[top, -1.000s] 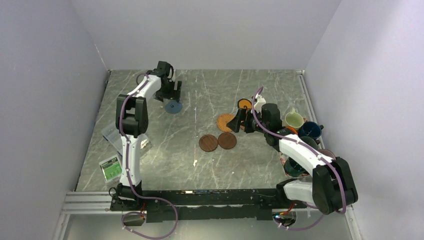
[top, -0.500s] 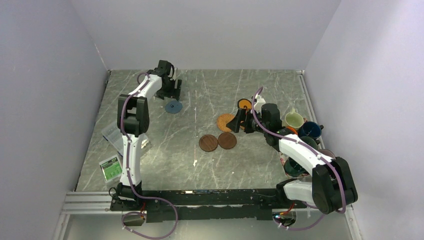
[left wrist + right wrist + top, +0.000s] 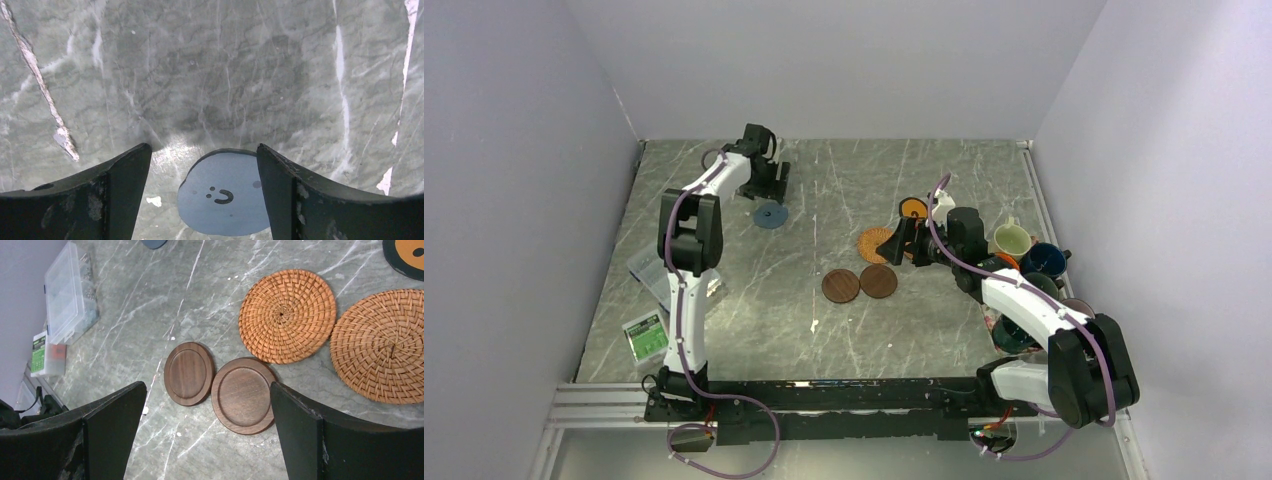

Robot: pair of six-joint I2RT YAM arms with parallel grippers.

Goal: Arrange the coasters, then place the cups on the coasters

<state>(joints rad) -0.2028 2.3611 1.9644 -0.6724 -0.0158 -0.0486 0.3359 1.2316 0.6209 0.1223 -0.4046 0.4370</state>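
Top view: a grey marbled worktop [image 3: 844, 180] sits between pale walls. The left arm stretches toward the far left corner. The left gripper [image 3: 769, 186] hangs just beyond a blue-grey coaster [image 3: 770, 214], which lies flat and well apart from the others. In the middle of the worktop, two dark brown coasters [image 3: 841, 286] lie side by side, edge to edge. Beyond them the right gripper [image 3: 902, 240] hovers beside a tan woven coaster [image 3: 876, 243], with a black and orange coaster [image 3: 913, 208] just behind it. The cups [image 3: 1012, 239] crowd together at the right edge. A clear plastic box [image 3: 646, 268] sits at the left edge.

Left wrist view: the fingers [image 3: 120, 190] stand apart, released and gripping nothing. The blue-grey coaster, marked with a small smiling face, lies on the worktop below the gap.

Right wrist view: the fingers [image 3: 107, 430] are spread wide and empty above the two dark brown coasters. Two tan woven coasters lie side by side further on
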